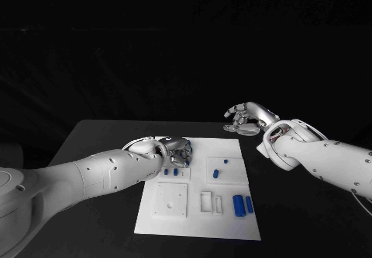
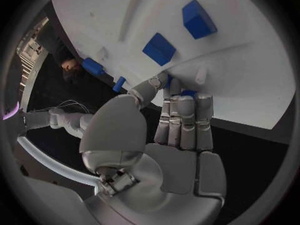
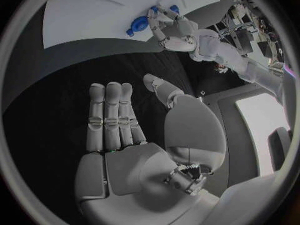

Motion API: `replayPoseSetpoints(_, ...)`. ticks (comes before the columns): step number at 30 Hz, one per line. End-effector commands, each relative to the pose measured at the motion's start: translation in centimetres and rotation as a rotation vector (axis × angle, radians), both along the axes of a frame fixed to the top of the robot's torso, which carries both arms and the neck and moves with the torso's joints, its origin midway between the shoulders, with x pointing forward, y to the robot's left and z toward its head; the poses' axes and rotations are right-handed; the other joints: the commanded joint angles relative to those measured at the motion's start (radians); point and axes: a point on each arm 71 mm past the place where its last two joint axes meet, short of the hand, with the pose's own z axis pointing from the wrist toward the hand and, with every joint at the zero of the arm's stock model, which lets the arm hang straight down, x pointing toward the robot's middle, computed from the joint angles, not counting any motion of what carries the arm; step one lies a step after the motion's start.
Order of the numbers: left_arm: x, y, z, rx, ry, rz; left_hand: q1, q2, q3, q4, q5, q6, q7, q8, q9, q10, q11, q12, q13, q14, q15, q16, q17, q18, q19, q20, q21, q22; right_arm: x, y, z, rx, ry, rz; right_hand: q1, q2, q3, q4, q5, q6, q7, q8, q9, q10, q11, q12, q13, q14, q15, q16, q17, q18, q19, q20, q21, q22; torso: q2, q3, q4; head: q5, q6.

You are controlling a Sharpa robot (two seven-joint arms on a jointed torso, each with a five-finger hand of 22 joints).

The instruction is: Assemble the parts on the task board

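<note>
The white task board [image 1: 233, 226] lies flat in the middle of the black table [image 1: 101, 134], its long axis running away from me. My left hand [image 1: 174, 150] hangs over its far left corner, fingers curled toward the surface; they pinch a blue part. My right hand [image 1: 249, 119] hovers off the board's far right corner above bare table, fingers loosely apart, holding nothing. I count two blue cylinders [image 1: 242, 206] near the right edge, lying lengthwise along the board, two small blue blocks [image 1: 170, 172] just beside my left hand, and two small blue pegs [image 1: 216, 173] on the board's far right part.
</note>
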Motion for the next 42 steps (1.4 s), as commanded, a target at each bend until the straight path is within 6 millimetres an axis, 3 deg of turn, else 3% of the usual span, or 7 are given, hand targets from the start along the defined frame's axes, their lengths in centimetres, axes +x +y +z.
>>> replayPoseSetpoints(1, -0.1, 0.2, 0.1, -0.078, -0.014, 0.022, -0.001, 0.008, 0.006, -0.004, 0.007, 0.014, 0.003, 0.007, 0.007, 0.008, -0.001, -0.001, -0.001, 0.009, -0.002, 0.004, -0.002, 0.053, 0.009, -0.038, 0.008, 0.014, 0.0, 0.0, 0.0, 0.000, -0.005, 0.009, 0.007, -0.003, -0.001, -0.003, 0.004, 0.002, 0.008, 0.004, 0.000, -0.005, 0.006, -0.004, -0.002, 0.007, 0.000, -0.006, -0.002, 0.044, 0.003, 0.001, -0.004, 0.001, -0.001, 0.0003, 0.0005, 0.001, 0.003)
replayPoseSetpoints(16, -0.6, 2.2, 1.7, -0.252, -0.038, 0.073, -0.008, 0.004, 0.013, -0.011, 0.027, 0.024, -0.001, 0.008, 0.011, 0.026, -0.006, -0.010, -0.005, 0.029, -0.007, 0.005, -0.009, 0.056, 0.028, -0.047, 0.016, 0.011, -0.1, -0.2, 0.1, 0.000, -0.007, 0.005, 0.007, -0.004, -0.002, -0.003, 0.006, 0.001, 0.008, 0.004, 0.000, -0.005, 0.006, -0.005, -0.004, 0.007, 0.001, -0.007, -0.002, 0.044, 0.003, 0.001, -0.005, 0.002, -0.001, -0.0002, 0.0021, 0.004, 0.008)
replayPoseSetpoints(26, -0.9, 5.4, 1.3, -0.213, 0.010, 0.127, -0.009, 0.003, 0.014, -0.013, 0.028, 0.025, -0.001, 0.008, 0.011, 0.028, -0.006, -0.012, -0.006, 0.030, -0.008, 0.004, -0.010, 0.056, 0.029, -0.048, 0.017, 0.010, -0.1, -0.6, 0.1, -0.002, -0.006, -0.001, 0.006, -0.004, -0.003, -0.004, 0.007, 0.001, 0.009, 0.005, -0.001, -0.007, 0.007, -0.006, -0.008, 0.006, 0.001, -0.009, -0.002, 0.044, 0.003, 0.002, -0.007, 0.002, -0.001, -0.0011, 0.0032, 0.002, 0.011)
replayPoseSetpoints(32, -1.1, 5.7, 1.0, -0.199, 0.024, 0.127, -0.009, 0.002, 0.014, -0.013, 0.028, 0.026, -0.001, 0.008, 0.011, 0.029, -0.007, -0.012, -0.007, 0.031, -0.008, 0.004, -0.010, 0.056, 0.030, -0.048, 0.017, 0.010, -0.1, -0.6, 0.0, -0.002, -0.005, -0.001, 0.007, -0.004, -0.003, -0.005, 0.007, 0.001, 0.009, 0.005, -0.001, -0.007, 0.007, -0.006, -0.008, 0.006, 0.001, -0.010, -0.002, 0.044, 0.002, 0.002, -0.008, 0.002, 0.000, -0.0036, 0.0036, -0.001, 0.011)
replayPoseSetpoints(38, -1.4, 5.9, 0.7, -0.155, 0.052, 0.116, -0.009, 0.002, 0.015, -0.014, 0.029, 0.027, -0.002, 0.008, 0.011, 0.030, -0.007, -0.013, -0.007, 0.032, -0.008, 0.004, -0.011, 0.056, 0.030, -0.048, 0.017, 0.010, -0.1, -0.6, -0.1, -0.003, -0.003, -0.002, 0.007, -0.003, -0.003, -0.005, 0.007, 0.001, 0.009, 0.005, -0.001, -0.007, 0.007, -0.006, -0.009, 0.006, 0.001, -0.010, -0.002, 0.044, 0.003, 0.002, -0.008, 0.002, 0.001, -0.0031, 0.0004, 0.001, 0.008)
replayPoseSetpoints(42, -1.4, 6.4, 0.3, -0.133, 0.060, 0.124, -0.008, 0.002, 0.015, -0.015, 0.028, 0.027, -0.002, 0.008, 0.012, 0.031, -0.007, -0.013, -0.007, 0.032, -0.008, 0.004, -0.011, 0.056, 0.030, -0.048, 0.017, 0.010, -0.1, -0.7, -0.1, -0.003, -0.003, -0.002, 0.007, -0.003, -0.003, -0.005, 0.008, 0.001, 0.009, 0.005, -0.001, -0.007, 0.007, -0.006, -0.010, 0.006, 0.001, -0.010, -0.002, 0.044, 0.003, 0.002, -0.009, 0.002, 0.000, -0.0024, 0.0019, 0.002, 0.004)
